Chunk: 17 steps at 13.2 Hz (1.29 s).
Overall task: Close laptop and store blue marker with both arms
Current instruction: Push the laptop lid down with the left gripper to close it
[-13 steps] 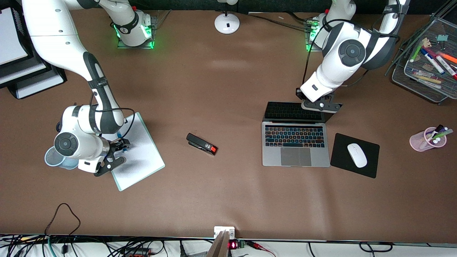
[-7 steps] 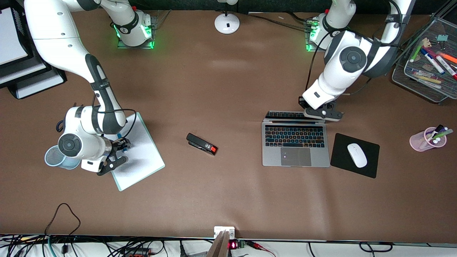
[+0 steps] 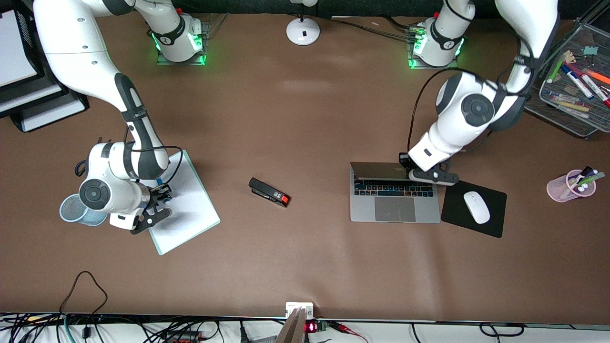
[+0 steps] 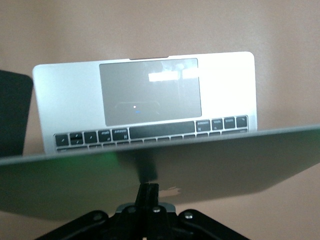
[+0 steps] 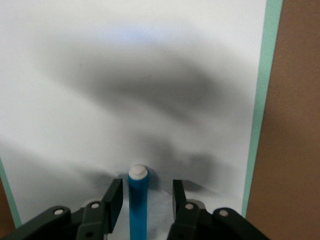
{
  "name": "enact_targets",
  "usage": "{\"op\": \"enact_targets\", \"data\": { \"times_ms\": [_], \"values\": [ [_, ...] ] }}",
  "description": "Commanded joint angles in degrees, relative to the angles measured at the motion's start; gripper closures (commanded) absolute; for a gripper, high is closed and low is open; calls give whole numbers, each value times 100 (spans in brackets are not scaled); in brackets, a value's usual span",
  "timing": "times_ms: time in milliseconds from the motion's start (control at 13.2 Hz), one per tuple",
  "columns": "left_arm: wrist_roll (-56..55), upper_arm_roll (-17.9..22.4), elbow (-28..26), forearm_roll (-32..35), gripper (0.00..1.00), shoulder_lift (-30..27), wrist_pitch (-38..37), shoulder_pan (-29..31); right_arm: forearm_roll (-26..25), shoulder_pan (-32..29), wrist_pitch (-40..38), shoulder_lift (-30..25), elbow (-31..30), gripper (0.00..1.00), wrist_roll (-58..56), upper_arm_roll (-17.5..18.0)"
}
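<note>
Blue marker [image 5: 137, 202] between right gripper's [image 5: 145, 197] spread fingers.

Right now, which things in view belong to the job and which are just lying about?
Job:
- laptop, lid half down
- left claw, shut, on the lid
- blue marker, on the whiteboard
- right claw, open around it

Lying about:
- stapler
- mouse on mouse pad
- pink pen cup
- wire tray
</note>
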Motion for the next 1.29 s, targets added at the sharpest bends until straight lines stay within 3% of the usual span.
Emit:
{"op": "enact_targets", "data": {
  "times_ms": [0,152,379,833,1212],
  "values": [
    [118,-27,282,241,99,475,280,119,-68,2,-5,-38,-46,53,-1,20],
    [162,-19,282,250,99,695,658,111,-68,-7,-5,-29,-46,53,-1,20],
    [197,-10,282,250,99,976,1072,102,-60,2,12,-20,-46,62,-1,20],
    [215,60,370,259,99,1583,1819,76,-60,20,21,15,-37,69,-9,20],
    [488,175,379,259,99,1926,2303,67,-7,11,4,15,-37,84,8,20]
  ]
}}
